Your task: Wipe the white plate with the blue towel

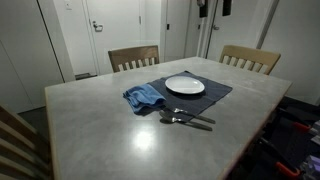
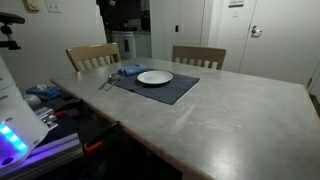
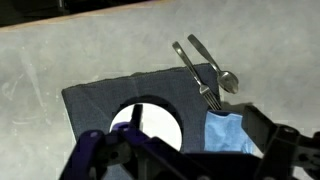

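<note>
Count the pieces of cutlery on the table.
2: a fork and a spoon lie side by side, their heads at the dark placemat corner beside the blue towel. None appear hidden.

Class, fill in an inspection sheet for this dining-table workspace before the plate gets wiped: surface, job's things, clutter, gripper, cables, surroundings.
Surface: grey table, dark placemat on it.
Job's things: white plate on the placemat; blue towel crumpled beside it.
Clutter: fork and spoon at the placemat's edge.
Gripper: gripper open, empty, high above the table, beside the plate.
Cables: nothing seen clearly.
Surroundings: three wooden chairs, closed doors.
</note>
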You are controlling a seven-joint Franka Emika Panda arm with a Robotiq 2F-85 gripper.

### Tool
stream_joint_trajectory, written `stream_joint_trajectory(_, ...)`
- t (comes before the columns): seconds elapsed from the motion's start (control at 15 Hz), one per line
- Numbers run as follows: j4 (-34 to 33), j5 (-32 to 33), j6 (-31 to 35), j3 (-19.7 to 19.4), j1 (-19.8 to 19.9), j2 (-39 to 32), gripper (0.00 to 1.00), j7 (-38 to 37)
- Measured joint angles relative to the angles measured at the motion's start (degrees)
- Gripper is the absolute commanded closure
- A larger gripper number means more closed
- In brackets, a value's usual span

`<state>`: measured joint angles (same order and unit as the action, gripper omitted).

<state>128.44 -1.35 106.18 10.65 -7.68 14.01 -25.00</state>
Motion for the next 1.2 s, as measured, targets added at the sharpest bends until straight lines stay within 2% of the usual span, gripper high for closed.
stream_joint_trajectory(0.2, 0.3, -0.2, 1.2, 0.1, 0.0, 0.2, 0.00, -0.3)
stream_joint_trajectory(0.6, 2.0, -10.9, 20.2, 1.9, -3.3, -4.2, 0.00, 1.9)
stream_joint_trajectory(0.8, 1.5, -10.0, 29.8, 3.0, -4.2, -9.8, 0.00, 2.1)
stream_joint_trajectory(0.93, -0.1, -8.0, 33.9, 2.8, -4.1, -14.1, 0.00, 2.1)
stream_joint_trajectory(1.2, -6.1, -6.3, 35.9, 1.2, -4.0, -22.5, 0.00, 2.8)
